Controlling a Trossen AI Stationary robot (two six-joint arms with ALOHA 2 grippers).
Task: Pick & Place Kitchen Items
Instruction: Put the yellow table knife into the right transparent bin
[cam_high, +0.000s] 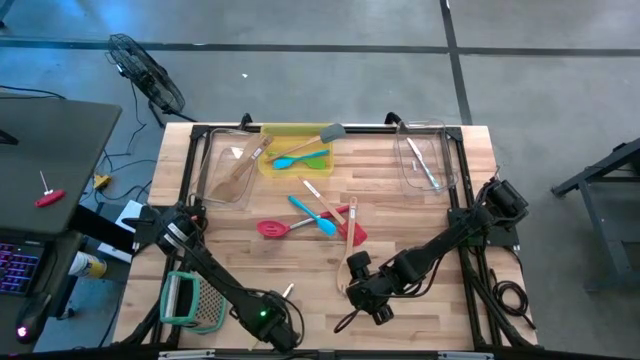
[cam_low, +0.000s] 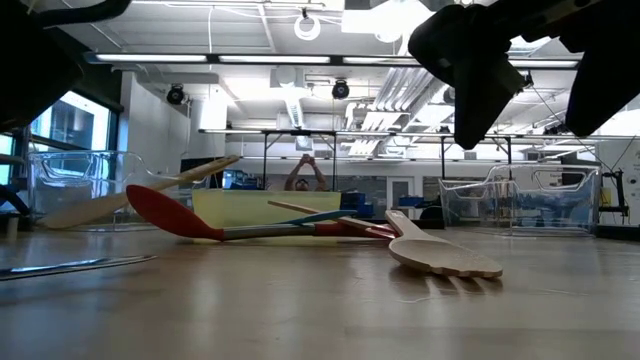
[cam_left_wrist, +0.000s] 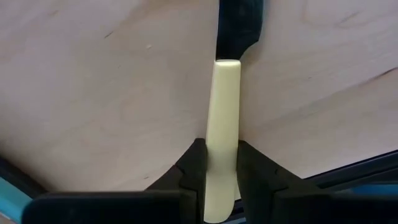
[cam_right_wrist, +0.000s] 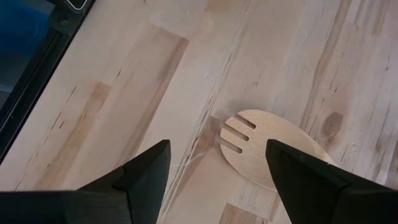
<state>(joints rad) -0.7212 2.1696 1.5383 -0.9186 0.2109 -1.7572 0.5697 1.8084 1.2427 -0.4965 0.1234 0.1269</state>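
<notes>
a pale knife handle (cam_left_wrist: 222, 124) is pinched by the left tool (cam_left_wrist: 222, 171) for lifting, while the right tool (cam_right_wrist: 217, 165) is held partly open, empty, above the wooden fork (cam_right_wrist: 273, 146)

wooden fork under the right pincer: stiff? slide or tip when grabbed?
Wooden fork looks like one solid flat piece, so probably stiff and light. Its handle rests on the red utensils, so rolling or tipping seems possible; its smooth face may skid if pushed. Right pincer hangs open above the tined head.

bright ceiling lamps (cam_low: 307, 25) glare; soft shadows; near tabletop (cam_low: 300, 310) blurred
</notes>
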